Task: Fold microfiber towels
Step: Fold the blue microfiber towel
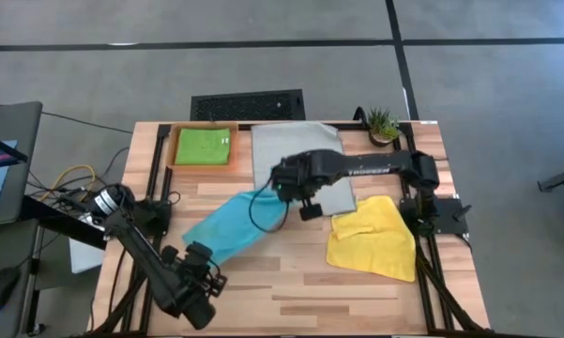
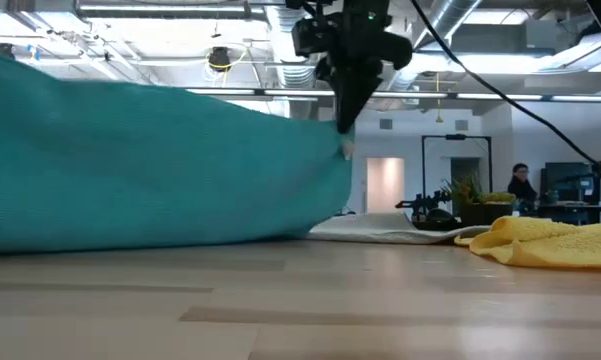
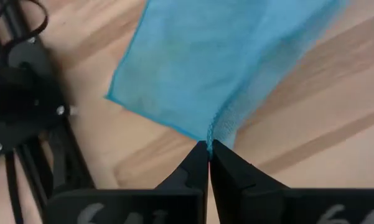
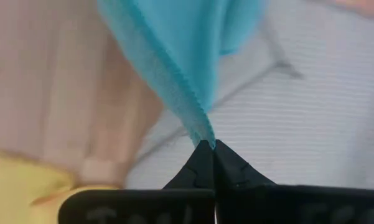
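Above wooden table (image 1: 291, 282), sky blue towel (image 1: 227, 225) stretches between both claws.

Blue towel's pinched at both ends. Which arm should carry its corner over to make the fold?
Probably right. The right gripper holds the sky blue microfiber towel lifted at mid-table, with room to travel. The left gripper holds the opposite corner raised near the wooden table's front edge, a natural anchor.

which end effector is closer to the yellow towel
Right. The right end effector holds a blue towel corner just beside the yellow towel, over the grey towel's edge. The left end effector grips the blue towel's opposite corner, farther away near the table's front-left.
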{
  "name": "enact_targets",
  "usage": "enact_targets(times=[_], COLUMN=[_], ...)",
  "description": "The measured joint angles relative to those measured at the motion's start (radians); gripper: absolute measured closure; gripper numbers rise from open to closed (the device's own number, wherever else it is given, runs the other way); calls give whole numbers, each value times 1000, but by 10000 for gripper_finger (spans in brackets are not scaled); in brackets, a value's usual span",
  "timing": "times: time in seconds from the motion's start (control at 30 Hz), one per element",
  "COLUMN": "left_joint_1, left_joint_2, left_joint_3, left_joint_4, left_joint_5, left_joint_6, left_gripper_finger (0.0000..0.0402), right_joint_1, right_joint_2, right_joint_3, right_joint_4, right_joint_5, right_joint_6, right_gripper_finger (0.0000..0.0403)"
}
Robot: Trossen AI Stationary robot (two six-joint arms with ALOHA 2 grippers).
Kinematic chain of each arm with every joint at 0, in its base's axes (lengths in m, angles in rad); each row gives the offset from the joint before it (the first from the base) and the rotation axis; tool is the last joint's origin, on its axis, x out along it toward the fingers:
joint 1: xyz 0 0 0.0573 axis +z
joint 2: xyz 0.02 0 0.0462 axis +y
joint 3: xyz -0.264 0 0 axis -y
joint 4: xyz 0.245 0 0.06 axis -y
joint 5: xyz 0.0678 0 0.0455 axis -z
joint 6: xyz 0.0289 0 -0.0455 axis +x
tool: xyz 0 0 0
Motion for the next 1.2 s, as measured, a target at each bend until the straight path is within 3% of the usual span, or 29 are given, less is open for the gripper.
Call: enact_targets(times=[0.27,0.43,0.67,0.77,0.9,1.2], left_joint_1=[94,105,52,28,-4,-38], left_joint_2=[-9,-9,-9,-9,-9,-9], left_joint_3=[-8,-7,-7,-7,-7,-7], left_joint_4=[2,48,272,387,505,566], left_joint_5=[-73,17,108,111,149,260], left_joint_6=[88,147,176,172,159,57], left_gripper_finger=[401,401,401,401,401,401], right_joint_1=[-72,-51,14,44,93,187], right_joint_2=[-30,-30,-30,-30,-30,-20], right_joint_3=[0,0,0,0,0,-15], right_joint_4=[36,-52,-190,-248,-242,-221], right_joint_5=[2,-6,-16,-71,-158,-226], right_joint_6=[2,-16,-30,-31,-38,-42], right_gripper_finger=[400,399,399,397,398,397])
